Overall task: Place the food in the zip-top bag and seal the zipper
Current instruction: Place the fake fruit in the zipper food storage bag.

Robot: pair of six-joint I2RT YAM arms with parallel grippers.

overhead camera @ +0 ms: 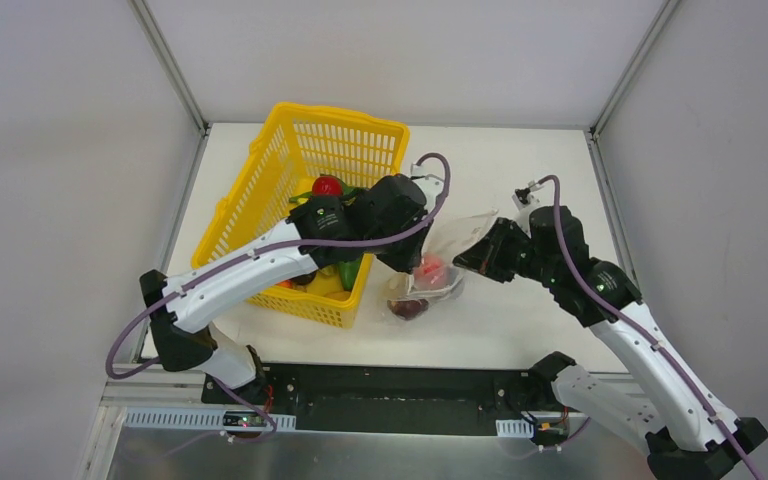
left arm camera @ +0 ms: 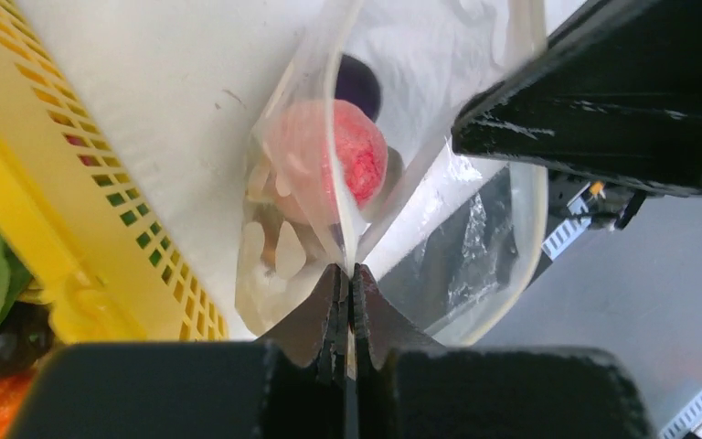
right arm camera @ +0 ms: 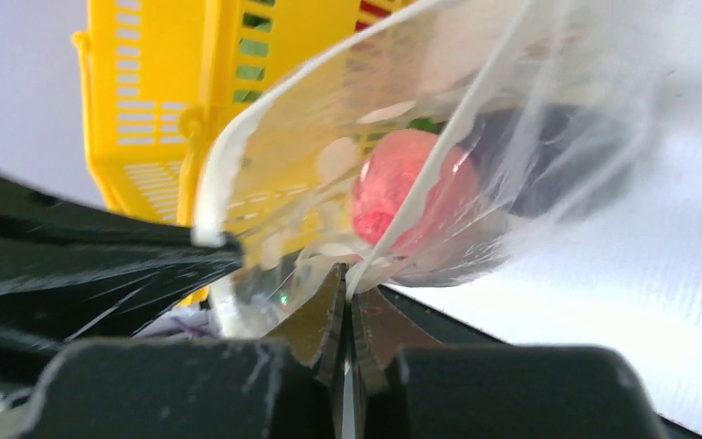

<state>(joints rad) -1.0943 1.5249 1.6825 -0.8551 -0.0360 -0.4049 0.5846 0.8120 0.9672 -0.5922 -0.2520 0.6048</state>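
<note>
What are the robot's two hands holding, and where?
The left gripper and right gripper each pinch the zip-top bag by its open mouth edge.

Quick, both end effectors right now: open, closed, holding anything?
Left end effector: closed, pinching the bag by its edge.
Right end effector: closed, pinching the bag by its edge.

Arms bent inward, left tool (left arm camera: 347, 274) clamped tight, right tool (right arm camera: 348, 279) clamped tight, tools facing each other

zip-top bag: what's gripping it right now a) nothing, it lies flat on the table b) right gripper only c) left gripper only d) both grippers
d: the left gripper and the right gripper each pinch an edge of the zip-top bag, jaws shut on the clear film.
</note>
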